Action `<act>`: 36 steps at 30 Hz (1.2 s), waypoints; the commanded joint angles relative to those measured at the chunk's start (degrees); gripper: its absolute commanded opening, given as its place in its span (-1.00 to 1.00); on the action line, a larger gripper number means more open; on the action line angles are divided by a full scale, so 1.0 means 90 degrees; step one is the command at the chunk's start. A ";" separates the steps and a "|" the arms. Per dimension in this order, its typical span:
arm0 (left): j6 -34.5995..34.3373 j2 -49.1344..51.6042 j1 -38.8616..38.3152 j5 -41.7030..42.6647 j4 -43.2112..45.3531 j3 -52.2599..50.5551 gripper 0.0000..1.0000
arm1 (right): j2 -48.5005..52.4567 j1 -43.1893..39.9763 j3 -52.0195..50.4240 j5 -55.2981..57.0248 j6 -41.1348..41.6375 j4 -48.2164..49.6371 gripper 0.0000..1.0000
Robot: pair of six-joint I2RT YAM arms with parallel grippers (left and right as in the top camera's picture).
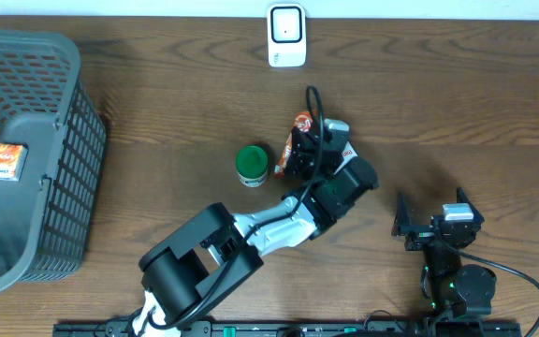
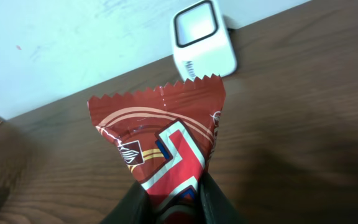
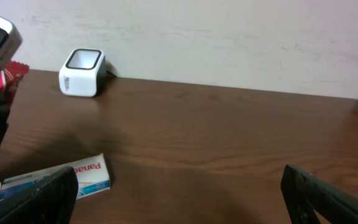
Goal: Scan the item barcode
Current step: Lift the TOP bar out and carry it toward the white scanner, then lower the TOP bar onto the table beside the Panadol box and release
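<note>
A red snack packet (image 2: pixel 160 134) with a zigzag top edge stands upright between the fingers of my left gripper (image 2: pixel 174 202), which is shut on its lower end. From above, the packet (image 1: pixel 299 126) is at mid table, held by the left gripper (image 1: pixel 299 154). The white barcode scanner (image 1: pixel 286 36) stands at the far edge; the left wrist view has the scanner (image 2: pixel 202 38) just beyond the packet's top. My right gripper (image 1: pixel 433 213) is open and empty at the front right, its jaws wide apart (image 3: pixel 179 196).
A green-lidded can (image 1: pixel 252 165) stands just left of the left gripper. A dark mesh basket (image 1: pixel 64 140) fills the left side, with an orange-labelled item (image 1: pixel 7 161) inside. A white and blue medicine box (image 3: pixel 55 180) lies left of my right gripper.
</note>
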 commanded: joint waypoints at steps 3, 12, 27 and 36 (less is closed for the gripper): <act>0.0034 0.0070 -0.0199 -0.0226 -0.0002 -0.0005 -0.67 | -0.0029 0.0066 -0.0010 0.0010 0.0100 -0.0017 0.99; 0.0032 0.0070 -0.0437 -0.0223 -0.0044 -0.0005 -0.38 | -0.0029 0.0066 -0.0010 0.0010 0.0100 -0.0017 0.98; 0.1719 -0.0430 -0.0675 -0.0624 -0.0041 -0.0005 0.43 | -0.0029 0.0066 -0.0010 0.0010 0.0100 -0.0017 0.99; 0.1622 -0.3174 -0.0253 0.1977 -0.1763 0.0005 0.79 | -0.0029 0.0066 -0.0010 0.0010 0.0100 -0.0017 0.99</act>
